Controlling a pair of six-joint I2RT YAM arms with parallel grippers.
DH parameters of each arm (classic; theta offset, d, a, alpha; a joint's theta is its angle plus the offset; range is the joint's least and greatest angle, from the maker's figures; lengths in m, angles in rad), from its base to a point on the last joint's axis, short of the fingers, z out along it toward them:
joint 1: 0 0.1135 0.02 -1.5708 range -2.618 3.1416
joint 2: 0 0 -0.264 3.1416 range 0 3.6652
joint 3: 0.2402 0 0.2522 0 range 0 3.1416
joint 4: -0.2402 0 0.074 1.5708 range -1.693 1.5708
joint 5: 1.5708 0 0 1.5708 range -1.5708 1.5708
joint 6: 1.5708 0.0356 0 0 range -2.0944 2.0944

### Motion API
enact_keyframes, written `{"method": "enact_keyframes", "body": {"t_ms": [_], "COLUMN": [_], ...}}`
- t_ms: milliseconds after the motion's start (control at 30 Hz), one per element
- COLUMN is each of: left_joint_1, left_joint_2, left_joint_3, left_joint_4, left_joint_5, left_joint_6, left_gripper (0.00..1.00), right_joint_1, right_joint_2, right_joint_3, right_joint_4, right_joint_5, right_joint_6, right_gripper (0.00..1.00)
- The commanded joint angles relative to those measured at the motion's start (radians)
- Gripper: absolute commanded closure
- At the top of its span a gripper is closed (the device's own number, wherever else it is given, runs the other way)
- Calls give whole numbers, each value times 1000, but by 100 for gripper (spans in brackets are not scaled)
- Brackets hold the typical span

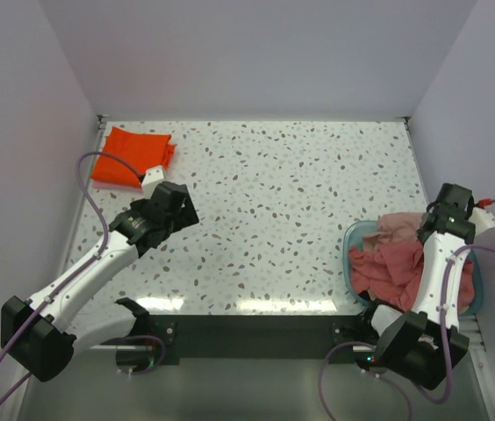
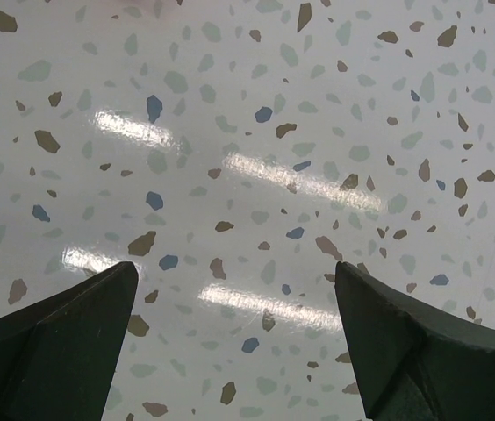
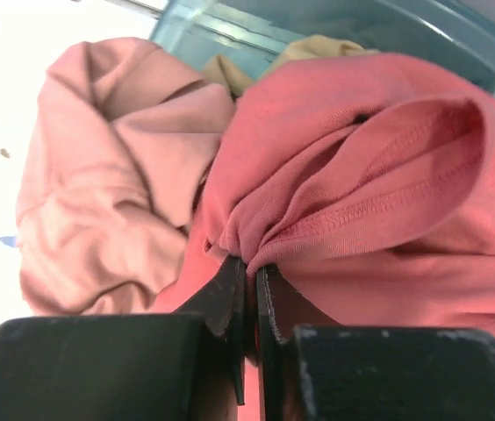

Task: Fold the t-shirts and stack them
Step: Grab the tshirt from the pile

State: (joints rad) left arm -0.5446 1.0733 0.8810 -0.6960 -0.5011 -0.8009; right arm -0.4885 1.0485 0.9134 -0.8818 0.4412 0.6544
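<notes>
- Your right end effector (image 3: pixel 249 263) is clenched on a fold of the salmon-pink t-shirt (image 3: pixel 379 202). The cloth bunches up right at its tips.
- That shirt lies in the teal basin (image 1: pixel 350 239) at the right edge of the table (image 1: pixel 300 193). A lighter pink t-shirt (image 3: pixel 107 193) lies beside it and a beige t-shirt (image 3: pixel 318 48) peeks out behind.
- The bare middle of the table is to the left of the basin, so the lift likely goes up, then left.
- The right arm is the near one. Your left end effector (image 2: pixel 234 272) is released, jaws wide, over bare table just beside the folded orange t-shirt (image 1: pixel 129 158) in the far left corner.
- The held shirt is all crumpled. You cannot tell which way its long side runs, or how much is tucked under the others.
</notes>
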Motion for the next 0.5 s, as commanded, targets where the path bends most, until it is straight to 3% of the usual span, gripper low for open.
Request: {"method": "enact_keyframes", "body": {"t_ms": [0, 167, 267, 300, 367, 400, 433, 467], "left_joint_1": [2, 2, 2, 2, 2, 2, 2, 2], "left_joint_2": [-16, -16, -16, -13, -10, -7, -6, -4], "left_joint_3": [32, 27, 24, 23, 21, 21, 22, 26], "left_joint_4": [44, 52, 62, 67, 84, 87, 90, 87], "left_joint_5": [3, 9, 7, 9, 13, 15, 15, 9], "left_joint_6": [8, 15, 16, 22, 22, 26, 25, 29], "left_gripper": [0, 0, 0, 0, 0, 0, 0, 0], "right_joint_1": [-4, -2, -1, 2, 77, 146, 307, 380], "right_joint_2": [-71, -110, -104, -84, 8, 34, 68, 121], "right_joint_3": [82, 215, 307, 382, 485, 589, 640, 689], "right_joint_4": [0, -55, 10, 21, 3, 0, -6, 7], "right_joint_5": [-32, -64, -292, -478, -533, -445, -393, -389], "right_joint_6": [-25, -64, -128, -157, -167, -180, -188, -194], "right_gripper": [100, 100, 100, 100, 100, 100, 100, 100]}}
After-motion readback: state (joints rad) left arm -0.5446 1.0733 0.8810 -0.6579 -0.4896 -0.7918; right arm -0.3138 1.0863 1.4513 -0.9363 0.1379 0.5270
